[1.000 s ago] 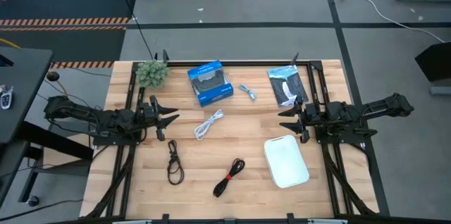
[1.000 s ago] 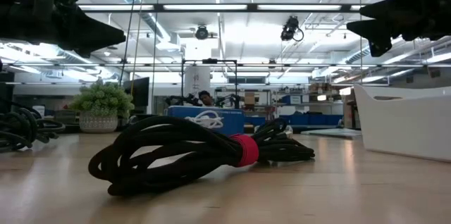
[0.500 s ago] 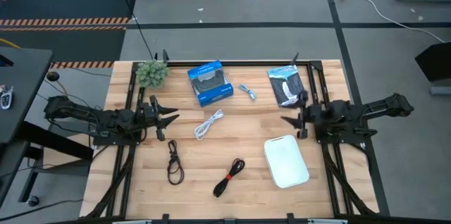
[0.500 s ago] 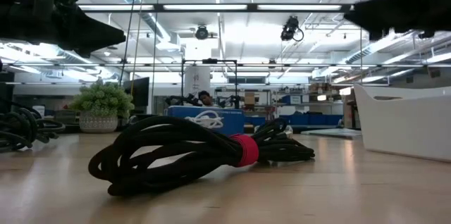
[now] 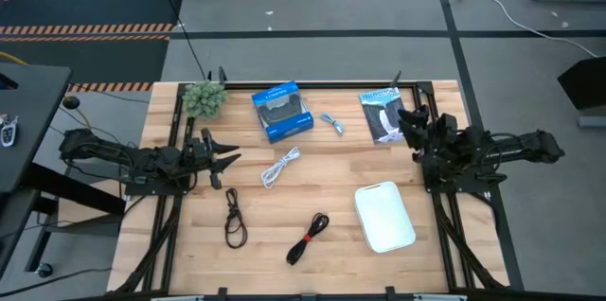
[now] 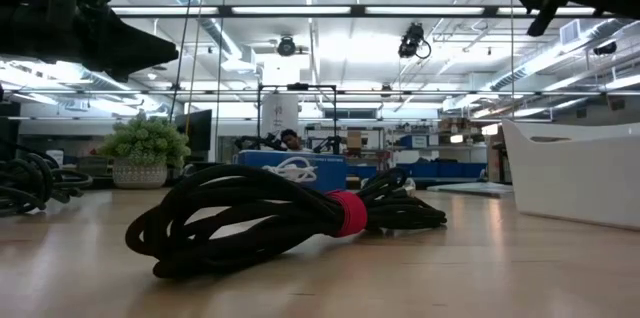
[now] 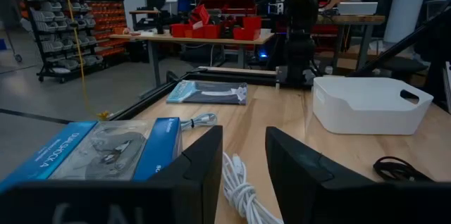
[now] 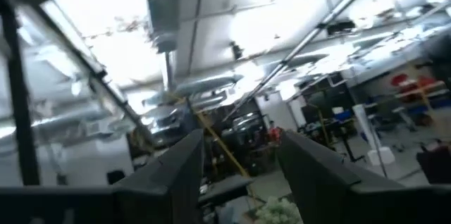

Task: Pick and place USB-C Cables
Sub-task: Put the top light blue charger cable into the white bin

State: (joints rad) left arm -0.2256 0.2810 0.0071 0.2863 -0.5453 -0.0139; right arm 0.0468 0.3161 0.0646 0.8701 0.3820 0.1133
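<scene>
Four cable bundles lie on the wooden table. The white cable (image 5: 281, 166) is in the middle, and the left wrist view has the white cable (image 7: 241, 190) just ahead of the fingers. A dark loop (image 5: 234, 218) and a black cable with a red tie (image 5: 308, 238) (image 6: 270, 213) lie nearer the near edge. The short silvery-grey cable (image 5: 331, 123) (image 7: 201, 120) lies by the blue box. My left gripper (image 5: 230, 159) (image 7: 243, 146) hovers open to the left of the white cable. My right gripper (image 5: 403, 119) (image 8: 239, 146) is open, raised and tipped up over the table's right far part, by the packet.
A blue box (image 5: 282, 111) and a small potted plant (image 5: 204, 98) stand at the far edge. A black-and-white flat packet (image 5: 383, 115) lies under the right gripper's end. A white bin (image 5: 384, 216) (image 6: 575, 168) sits right of the black cable. Dark frame rails run along both sides.
My right gripper has risen and tipped upward, swinging from over the table's right middle toward the far edge and the packet; its wrist view now looks at the ceiling. The cables have not moved.
</scene>
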